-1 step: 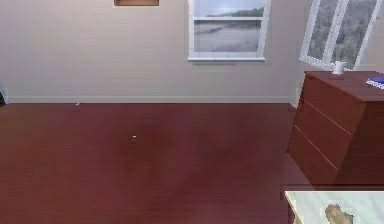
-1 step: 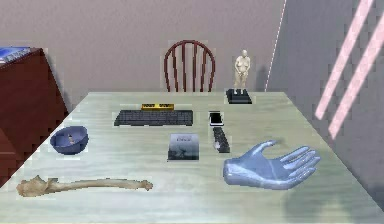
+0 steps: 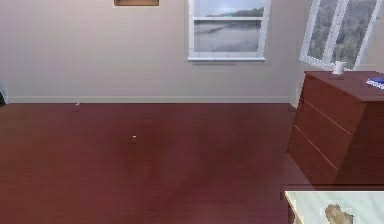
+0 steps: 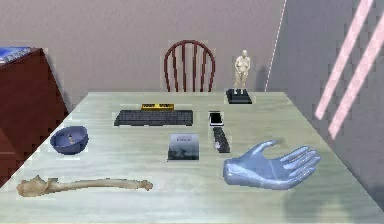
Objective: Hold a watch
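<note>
On the pale table [image 4: 120, 155], right of centre, we see a small dark strip [image 4: 220, 140] that may be the watch; we cannot tell. A phone [image 4: 215, 117] lies just beyond it, a grey box [image 4: 182, 149] to its left, a blue hand sculpture [image 4: 270, 165] nearer right. A keyboard [image 4: 153, 118] and blue bowl [image 4: 70, 140] lie farther left. How the gripper's jaws stand, we cannot tell.
</note>
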{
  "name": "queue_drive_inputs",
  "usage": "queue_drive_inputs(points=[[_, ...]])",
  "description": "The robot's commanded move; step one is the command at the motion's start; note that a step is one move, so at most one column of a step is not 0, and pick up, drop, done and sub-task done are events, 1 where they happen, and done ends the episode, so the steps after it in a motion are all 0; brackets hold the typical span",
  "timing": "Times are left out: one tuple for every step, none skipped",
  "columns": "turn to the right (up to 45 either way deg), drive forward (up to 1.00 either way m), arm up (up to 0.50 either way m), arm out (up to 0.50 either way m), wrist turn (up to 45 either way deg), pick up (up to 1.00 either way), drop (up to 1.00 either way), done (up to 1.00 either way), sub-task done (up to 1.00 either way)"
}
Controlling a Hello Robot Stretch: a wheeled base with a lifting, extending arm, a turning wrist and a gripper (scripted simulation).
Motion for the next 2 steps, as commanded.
queue_drive_inputs(points=[[0.0,0.00,0.38,0.00,0.0,0.00,0.00,0.00,0.00],[0.0,0.00,0.00,0.42,0.0,0.00,0.00,0.00,0.00]])
